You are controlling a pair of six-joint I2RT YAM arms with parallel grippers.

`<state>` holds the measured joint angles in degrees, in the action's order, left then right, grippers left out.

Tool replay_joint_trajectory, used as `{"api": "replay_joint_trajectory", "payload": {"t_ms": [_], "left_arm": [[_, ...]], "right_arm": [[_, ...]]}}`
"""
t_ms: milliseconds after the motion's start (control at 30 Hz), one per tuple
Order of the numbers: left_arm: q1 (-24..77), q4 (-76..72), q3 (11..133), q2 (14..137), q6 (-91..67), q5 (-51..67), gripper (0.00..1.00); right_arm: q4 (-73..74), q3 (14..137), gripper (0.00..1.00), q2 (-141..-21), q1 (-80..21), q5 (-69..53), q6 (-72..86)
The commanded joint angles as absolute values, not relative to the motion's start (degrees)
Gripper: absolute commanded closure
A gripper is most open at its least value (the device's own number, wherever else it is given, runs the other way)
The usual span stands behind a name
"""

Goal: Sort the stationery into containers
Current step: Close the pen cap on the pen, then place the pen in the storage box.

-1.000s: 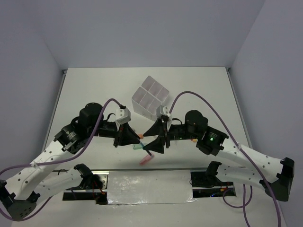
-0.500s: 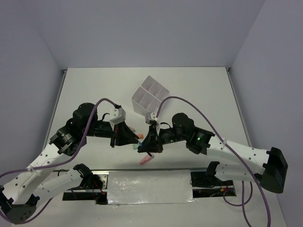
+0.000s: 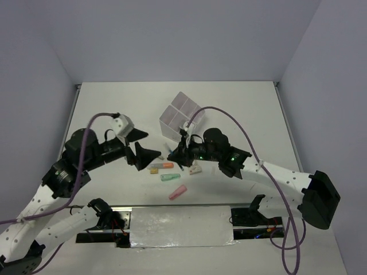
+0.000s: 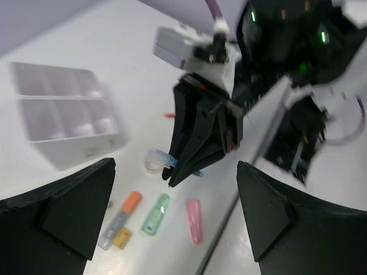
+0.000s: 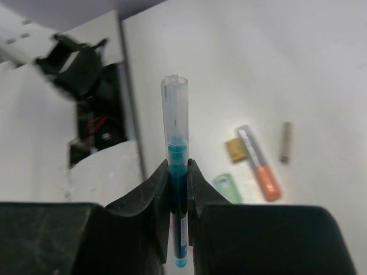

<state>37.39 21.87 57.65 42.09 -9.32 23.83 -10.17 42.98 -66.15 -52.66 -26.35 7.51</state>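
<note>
Blue pen (image 5: 174, 112) pinched in right end effector (image 5: 177, 176), barrel partly hidden

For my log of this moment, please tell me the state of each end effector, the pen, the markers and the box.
left end effector: open, holding nothing.
right end effector: shut on the blue pen.
blue pen: clamped between the fingers.
box: upright, top open.
orange marker: lying flat, loose.
green marker: lying flat, loose.
pink marker: lying flat, loose.
</note>
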Motion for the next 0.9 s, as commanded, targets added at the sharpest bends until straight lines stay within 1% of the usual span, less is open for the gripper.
{"api": "replay_joint_trajectory", "payload": {"t_ms": [0,67,100,133,200,267,300,333,400,467,600,767,833,867], "left_arm": [[37.09,19.85,62.84,37.89,-14.85,0.74,0.01],[37.09,22.32,62.93,36.83,-16.25,-7.17,0.01],[37.09,22.93,62.32,35.52,-16.52,-12.25,0.01],[37.09,23.72,61.44,34.81,-16.18,-13.00,0.01],[37.09,24.43,58.11,32.97,-14.60,-11.09,0.01],[37.09,24.87,54.17,30.86,-14.07,-9.24,0.01],[37.09,24.52,52.40,30.07,-13.89,-8.62,0.01],[37.09,24.09,48.82,29.01,-13.80,-7.83,0.01],[36.83,21.98,45.63,26.02,-13.80,-7.30,0.01],[36.39,23.37,45.79,24.79,-13.28,-5.10,0.01],[36.30,21.19,44.47,22.85,-12.13,-2.20,0.01],[36.12,20.83,44.39,23.38,-11.78,-0.62,0.01],[36.12,20.74,44.47,23.55,-11.43,-0.44,0.01],[36.04,20.66,44.56,23.64,-11.34,0.52,0.01]], "right_arm": [[-14.41,48.24,1.00,-69.33,-49.58,-14.03,3.17],[-20.96,49.21,1.00,-71.27,-48.43,-10.39,1.85],[-23.44,50.96,1.00,-74.67,-47.82,-7.24,1.85],[-26.16,52.11,1.00,-76.79,-46.42,-4.16,1.41],[-34.34,55.00,1.00,-83.28,-45.53,-0.55,-0.78],[-42.31,57.12,1.00,-87.69,-44.30,0.00,-3.94],[-43.58,60.00,1.00,-91.80,-43.95,1.83,-4.22],[-45.33,61.51,1.00,-93.59,-42.64,0.98,-4.13],[-48.15,64.07,1.00,-98.34,-41.40,0.62,-3.43],[-52.89,65.12,1.00,-102.45,-39.73,0.26,-2.99],[-60.02,66.35,1.00,-107.92,-37.80,-3.77,-2.46],[-62.48,67.77,1.00,-112.58,-37.00,-5.27,-1.15],[-63.89,67.07,0.94,-113.38,-37.00,-5.45,-0.97],[-64.94,66.89,0.88,-113.55,-36.83,-6.06,-0.62]]}}
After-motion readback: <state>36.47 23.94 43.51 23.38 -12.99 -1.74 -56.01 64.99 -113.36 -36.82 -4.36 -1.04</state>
